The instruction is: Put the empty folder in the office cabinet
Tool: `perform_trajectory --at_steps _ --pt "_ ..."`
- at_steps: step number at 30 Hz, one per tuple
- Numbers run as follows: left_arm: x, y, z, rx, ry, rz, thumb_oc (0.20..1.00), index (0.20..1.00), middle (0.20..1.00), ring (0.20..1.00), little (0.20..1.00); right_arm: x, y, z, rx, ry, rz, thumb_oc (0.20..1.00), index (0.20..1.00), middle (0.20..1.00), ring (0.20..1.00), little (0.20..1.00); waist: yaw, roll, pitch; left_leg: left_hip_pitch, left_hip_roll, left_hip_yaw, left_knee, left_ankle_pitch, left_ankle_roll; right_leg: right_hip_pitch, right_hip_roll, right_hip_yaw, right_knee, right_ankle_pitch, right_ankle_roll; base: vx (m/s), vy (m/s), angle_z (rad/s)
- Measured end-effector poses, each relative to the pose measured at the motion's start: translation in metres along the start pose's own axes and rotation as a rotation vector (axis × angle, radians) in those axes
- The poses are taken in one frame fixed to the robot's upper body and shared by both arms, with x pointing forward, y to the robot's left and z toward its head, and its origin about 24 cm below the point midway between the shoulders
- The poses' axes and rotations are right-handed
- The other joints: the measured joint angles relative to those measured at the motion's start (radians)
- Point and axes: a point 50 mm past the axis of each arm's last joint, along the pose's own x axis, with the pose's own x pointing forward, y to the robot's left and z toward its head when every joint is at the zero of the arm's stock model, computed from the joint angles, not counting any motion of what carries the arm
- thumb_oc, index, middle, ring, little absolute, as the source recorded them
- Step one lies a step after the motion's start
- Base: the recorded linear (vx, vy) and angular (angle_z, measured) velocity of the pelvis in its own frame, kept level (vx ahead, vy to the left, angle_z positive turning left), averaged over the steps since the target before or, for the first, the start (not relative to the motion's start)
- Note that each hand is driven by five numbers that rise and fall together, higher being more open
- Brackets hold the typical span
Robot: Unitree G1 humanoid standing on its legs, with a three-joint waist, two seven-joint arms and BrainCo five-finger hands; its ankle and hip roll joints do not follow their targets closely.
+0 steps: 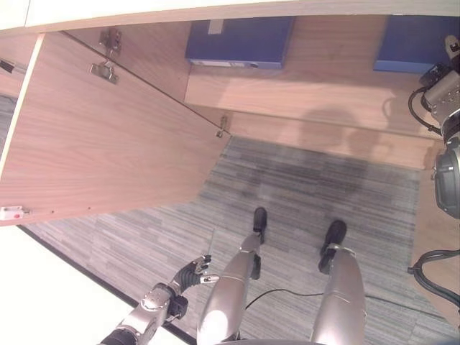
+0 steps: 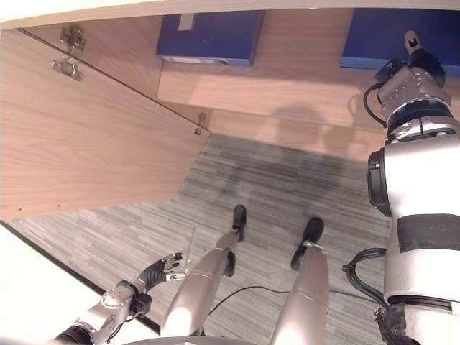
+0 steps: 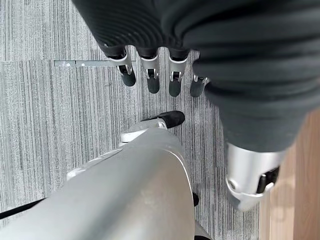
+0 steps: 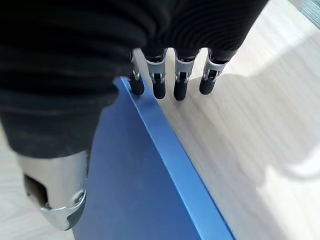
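Two hands with relaxed fingers — right hand [image 4: 165, 75] over blue folder [image 4: 145, 190] on cabinet shelf [image 4: 260, 110], left hand [image 1: 192, 273] low above carpet [image 1: 302, 187].

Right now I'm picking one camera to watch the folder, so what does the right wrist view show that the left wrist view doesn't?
Right wrist view: the right hand with straight fingers over a blue folder lying on the cabinet's pale wooden shelf, fingertips at the folder's edge.

Left wrist view: the left hand, fingers relaxed, hanging over the grey striped carpet, with a strip of wood at one edge. No folder there.

Both: a hand's dark cover, a row of dark-tipped fingers and a thumb, open and holding nothing.
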Motion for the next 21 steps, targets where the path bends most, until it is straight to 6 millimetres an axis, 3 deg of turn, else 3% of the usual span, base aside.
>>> perform_trajectory --at_steps 6,12,16,21 --pt "0.001 0.001 0.002 -0.008 -0.008 0.003 1.000 1.000 1.000 1.000 1.000 0.004 -0.004 -0.007 -0.004 -0.013 0.022 1.000 1.000 1.000 1.000 1.000 -0.003 0.000 0.000 0.003 0.002 -0.003 0.002 0.001 -0.002 0.001 0.002 0.000 0.006 -0.002 -0.003 -0.03 0.005 0.00" --pt "0.001 0.003 0.002 -0.010 -0.005 0.011 1.000 1.000 1.000 1.000 1.000 0.007 0.000 -0.030 0.062 -0.025 0.080 1.000 1.000 1.000 1.000 1.000 -0.008 -0.002 0.002 0.018 0.009 -0.005 0.018 -0.005 -0.001 0.028 0.009 -0.007 -0.008 0.004 -0.012 -0.06 0.007 -0.01" --pt "0.000 0.004 0.000 -0.016 -0.001 0.020 1.000 1.000 1.000 1.000 1.000 0.003 0.011 -0.057 0.172 0.021 0.141 1.000 1.000 1.000 1.000 1.000 -0.017 -0.007 0.008 0.043 0.016 -0.004 0.011 -0.007 0.003 0.060 0.018 -0.008 -0.031 0.003 0.001 -0.02 -0.001 -0.04" --pt "-0.004 0.020 -0.001 -0.093 -0.007 0.096 1.000 1.000 1.000 1.000 1.000 -0.018 0.031 -0.116 0.237 0.072 0.271 1.000 1.000 1.000 1.000 1.000 -0.054 -0.041 0.033 0.080 0.031 0.005 0.000 -0.009 0.004 0.107 0.042 -0.005 -0.078 0.021 0.005 -0.03 0.001 -0.10"
